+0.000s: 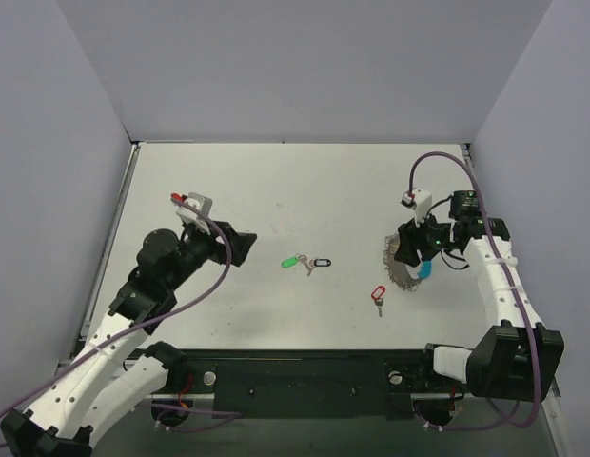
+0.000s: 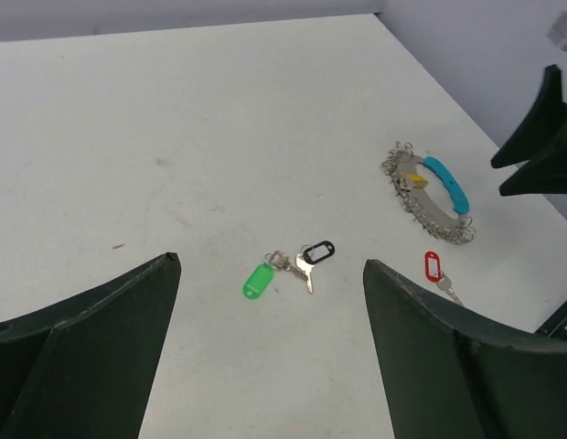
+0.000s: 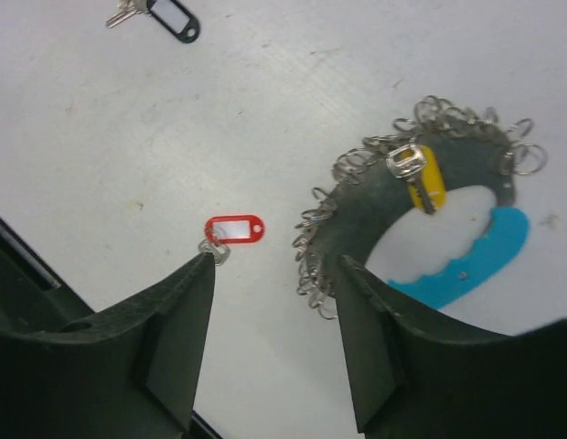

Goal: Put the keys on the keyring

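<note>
Wide-spread left fingers (image 1: 243,246) well to the left of the keyring (image 1: 400,270), nothing between them, poised above the tabletop (image 1: 276,181). Next, left of the keyring and clearly apart from it, a green-tagged key (image 1: 291,261) and a black-tagged key (image 1: 321,263), flat side by side, metal ends close together between the two tags. Nearer the keyring, just off its lower left edge, a red-tagged key (image 1: 378,293), alone and not touching it. Then the keyring itself, flat on the tabletop: a curved band fringed with small silver rings, a light-blue tag (image 3: 476,256) along one side, a small yellow piece (image 3: 430,178) with a silver bit at its top inside the curve. Directly over the keyring, right fingers (image 1: 407,249) partly apart, gripping nothing. One fingertip over the left edge of the band, not touching it. The other well clear of the red tag.
</note>
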{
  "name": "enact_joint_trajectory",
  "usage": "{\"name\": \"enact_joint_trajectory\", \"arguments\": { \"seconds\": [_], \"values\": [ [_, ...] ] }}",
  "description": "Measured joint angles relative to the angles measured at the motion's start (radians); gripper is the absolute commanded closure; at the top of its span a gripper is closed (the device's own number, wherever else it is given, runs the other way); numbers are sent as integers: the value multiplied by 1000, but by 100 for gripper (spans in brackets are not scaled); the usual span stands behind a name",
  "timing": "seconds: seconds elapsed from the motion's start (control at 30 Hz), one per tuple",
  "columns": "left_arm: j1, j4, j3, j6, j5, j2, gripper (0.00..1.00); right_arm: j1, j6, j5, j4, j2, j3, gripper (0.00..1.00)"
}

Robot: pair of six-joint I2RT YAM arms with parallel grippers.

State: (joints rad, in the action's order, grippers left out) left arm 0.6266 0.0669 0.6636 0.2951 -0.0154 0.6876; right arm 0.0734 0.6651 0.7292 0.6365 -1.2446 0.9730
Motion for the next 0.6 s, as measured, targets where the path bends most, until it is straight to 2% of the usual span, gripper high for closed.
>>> {"name": "enact_joint_trajectory", "arguments": {
  "seconds": [0.07, 0.13, 0.23, 0.33, 0.43, 0.6],
  "values": [
    [-150, 64, 53, 18, -108, 45, 8, 23, -47, -12, -37, 22, -4, 47],
    [-231, 132, 86, 12, -167, 82, 8, 38, -80, -16, -50, 9, 2, 51],
    [-250, 206, 94, -13, -189, 102, 8, 44, -117, -21, -13, -74, 49, 55],
    [-250, 212, 46, -31, -202, 65, 8, 43, -145, -43, -7, -146, 66, 57],
    [-250, 217, -8, -47, -202, 21, 8, 24, -158, -107, 13, -169, 66, 62],
    [-263, 214, -16, -69, -201, 16, 9, -40, -176, -214, 35, -209, 94, 65]
  ]
}}
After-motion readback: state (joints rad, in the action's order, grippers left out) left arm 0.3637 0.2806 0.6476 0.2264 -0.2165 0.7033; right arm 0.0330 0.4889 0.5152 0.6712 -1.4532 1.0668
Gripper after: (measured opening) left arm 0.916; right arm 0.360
